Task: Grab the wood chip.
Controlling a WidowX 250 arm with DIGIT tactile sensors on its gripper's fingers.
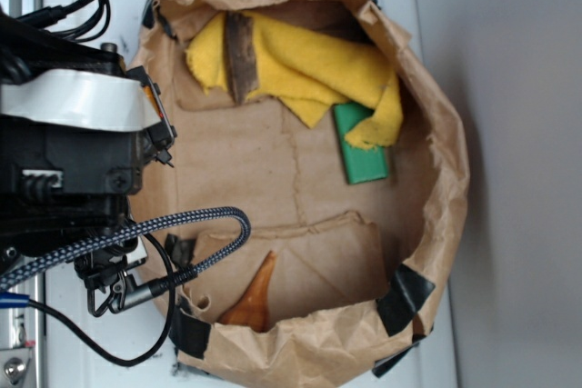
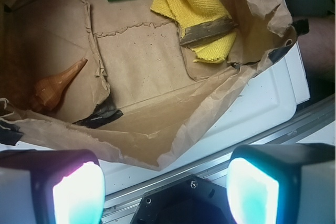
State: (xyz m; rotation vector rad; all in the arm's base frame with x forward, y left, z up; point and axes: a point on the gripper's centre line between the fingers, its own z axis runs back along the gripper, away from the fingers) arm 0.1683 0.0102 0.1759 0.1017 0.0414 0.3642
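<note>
On the white table, inside the paper bag, the wood chip lies on the yellow cloth. Our gripper hangs spread, outside; we risk pinching cloth too.

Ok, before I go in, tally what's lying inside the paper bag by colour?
Yellow: 1, the cloth
Dark brown: 1, the wood chip, lying on the cloth
Green: 1, the rectangular block
Orange-brown: 1, the horn-shaped piece
Total: 4
</note>
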